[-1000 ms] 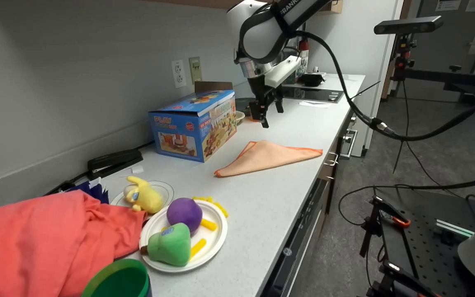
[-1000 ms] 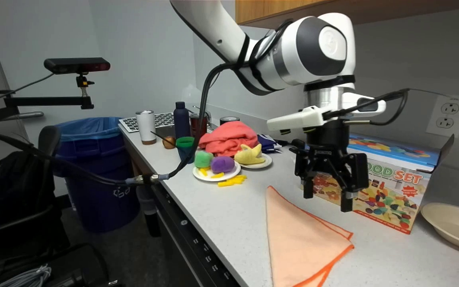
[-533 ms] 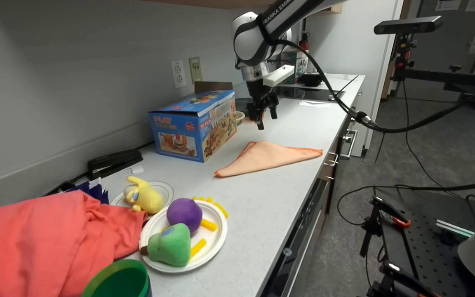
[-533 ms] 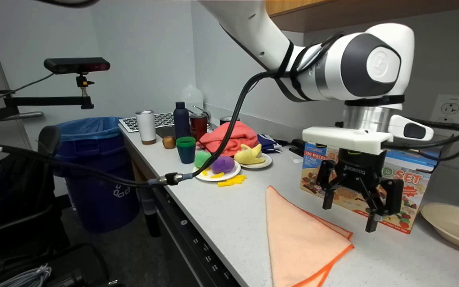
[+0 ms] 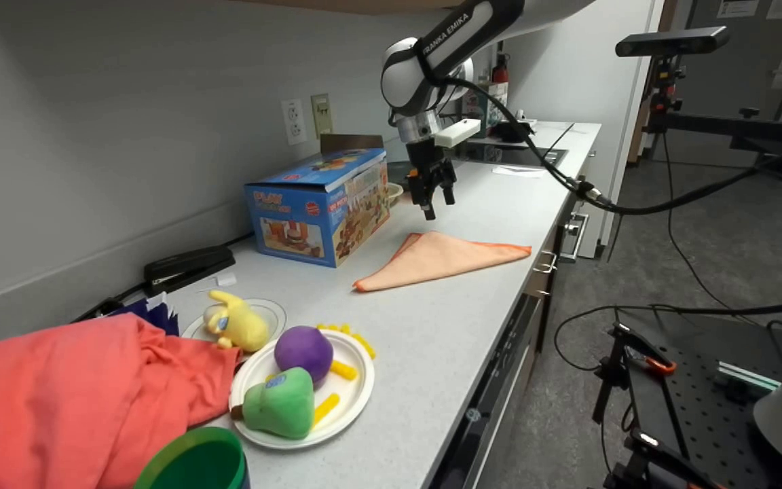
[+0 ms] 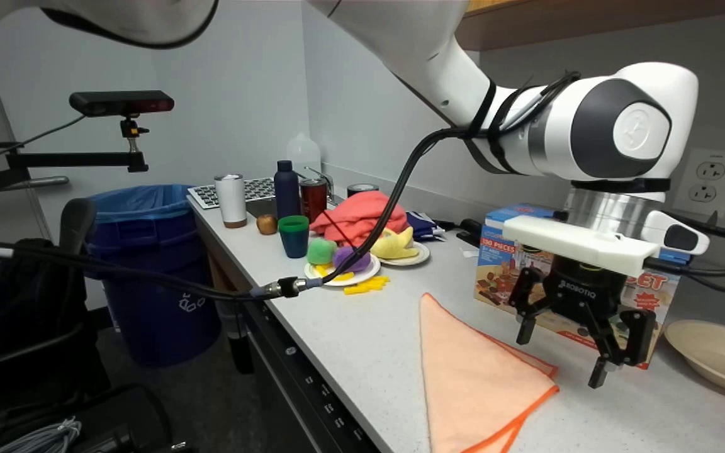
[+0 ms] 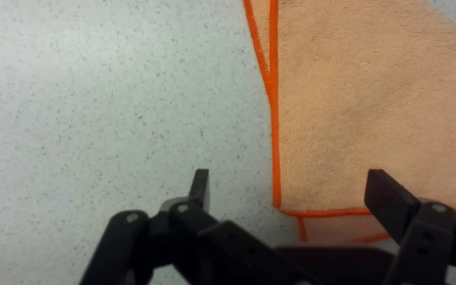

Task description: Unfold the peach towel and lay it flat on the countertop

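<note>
Slopes down from above with the arm (image 6: 457, 82) in both exterior views, then bends at the wrist. Points the gripper (image 6: 561, 355) downward, leaning slightly in an exterior view, above the counter (image 6: 350, 340) and near the box (image 6: 501, 251). Spreads the fingers (image 7: 388, 204) wide, gripping nothing. Has the peach towel (image 6: 469, 384) just beside and below, folded in a layered triangle on the counter. Shows, in the wrist view, one finger over bare counter, the other over the peach towel, and between them an orange-edged corner.
</note>
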Controlling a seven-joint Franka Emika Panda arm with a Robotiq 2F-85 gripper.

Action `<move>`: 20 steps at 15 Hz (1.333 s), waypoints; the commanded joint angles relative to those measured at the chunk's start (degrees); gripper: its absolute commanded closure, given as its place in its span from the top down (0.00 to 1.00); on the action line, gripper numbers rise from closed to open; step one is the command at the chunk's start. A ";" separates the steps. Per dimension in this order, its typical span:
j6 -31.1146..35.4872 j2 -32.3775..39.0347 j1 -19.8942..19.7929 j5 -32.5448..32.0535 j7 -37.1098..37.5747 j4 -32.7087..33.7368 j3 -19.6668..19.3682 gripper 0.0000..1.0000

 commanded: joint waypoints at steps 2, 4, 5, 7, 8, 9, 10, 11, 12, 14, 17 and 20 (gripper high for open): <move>0.01 0.10 -0.13 -0.04 0.11 0.30 0.08 1.00; 0.02 0.10 -0.13 -0.04 0.12 0.31 0.08 1.00; 0.02 0.10 -0.13 -0.04 0.13 0.31 0.08 1.00; 1.09 0.67 -0.43 0.36 -0.20 0.40 0.23 1.00; 1.79 0.82 -0.62 0.51 -0.78 -0.02 0.38 1.00; 2.18 1.15 -0.87 0.85 -1.24 -0.17 0.54 1.00; 2.62 1.43 -1.04 1.11 -1.57 -0.28 0.67 1.00; 3.03 1.83 -1.23 1.31 -2.08 -0.27 0.83 1.00; 3.61 1.90 -1.14 1.32 -2.30 -0.72 1.00 1.00; 4.86 2.78 -1.06 1.26 -2.60 -0.52 1.25 1.00; 5.57 3.92 -1.18 1.62 -3.23 0.50 1.89 0.96; 5.39 4.73 -1.32 1.90 -3.62 1.45 2.39 0.88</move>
